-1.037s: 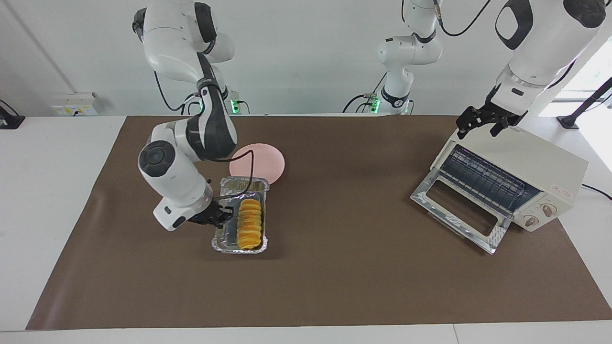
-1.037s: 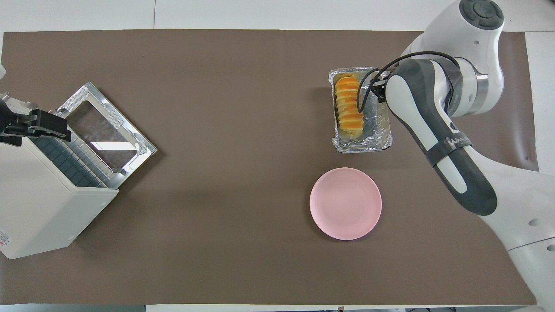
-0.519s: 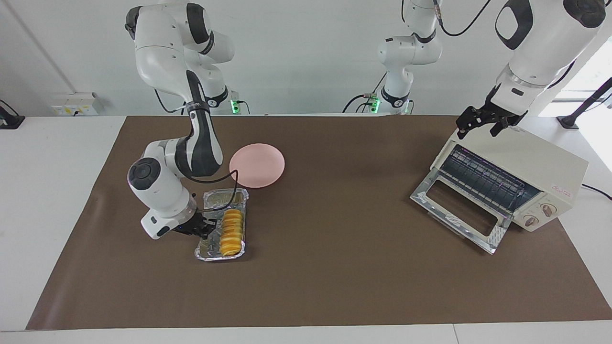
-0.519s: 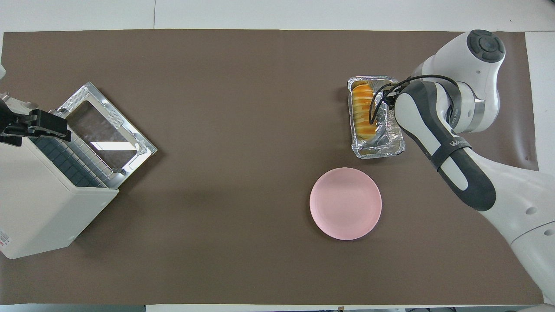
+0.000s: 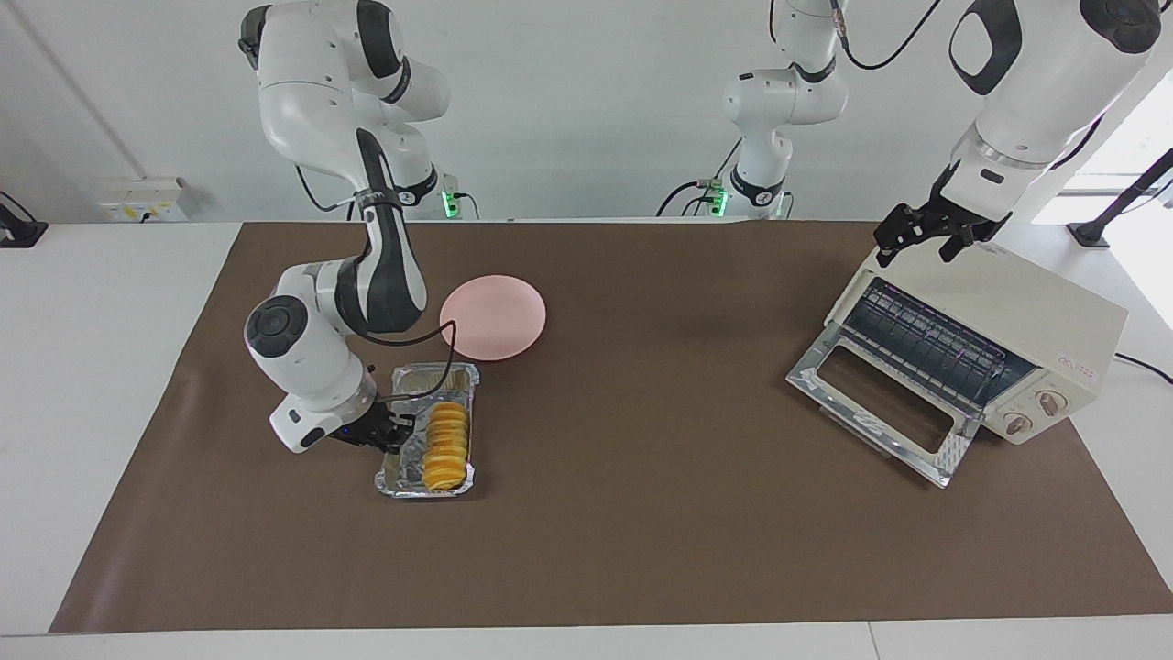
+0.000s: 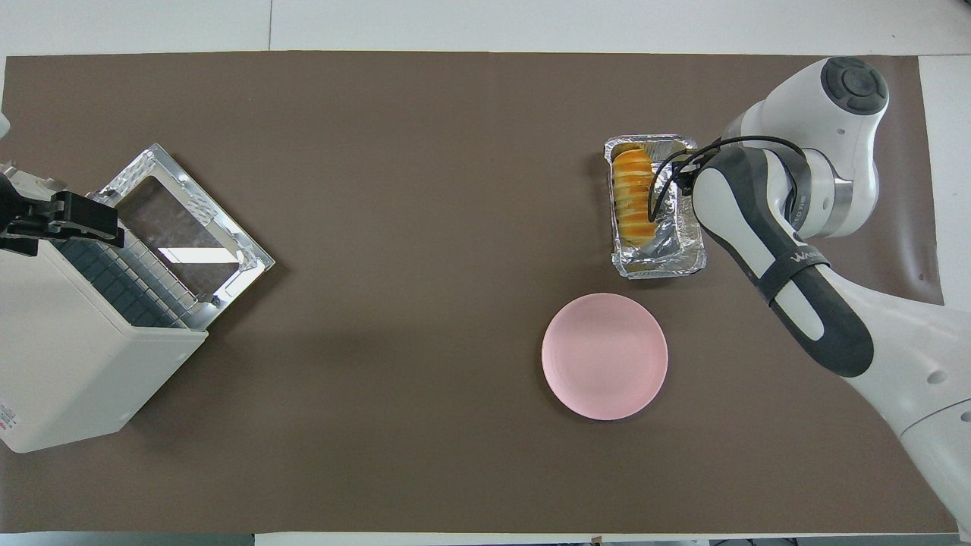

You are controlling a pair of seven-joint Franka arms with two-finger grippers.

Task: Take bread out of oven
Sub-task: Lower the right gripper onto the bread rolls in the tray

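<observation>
We see the right gripper [image 5: 400, 433] low at the foil tray [image 5: 396, 478], its jaws part open around the tray's side wall nearest the right arm's end of the bench [image 5: 641, 532]. The left gripper [image 5: 924, 235] hangs over the top edge of the oven [image 5: 1045, 316], its jaws spread wide and holding nothing. We count one bread [image 5: 444, 445], a ridged golden-yellow loaf of slice-like segments lying lengthwise in the one crinkled silver tray, out of the oven and well apart from it. One round, smooth pink plate [image 5: 493, 316] sits just beside the tray, nearer to the robots. The one boxy cream oven shows its glass door [image 5: 875, 401] dropped open, a wire rack [image 5: 926, 344] and two knobs [image 5: 1034, 412]. A brown mat covers the bench.
</observation>
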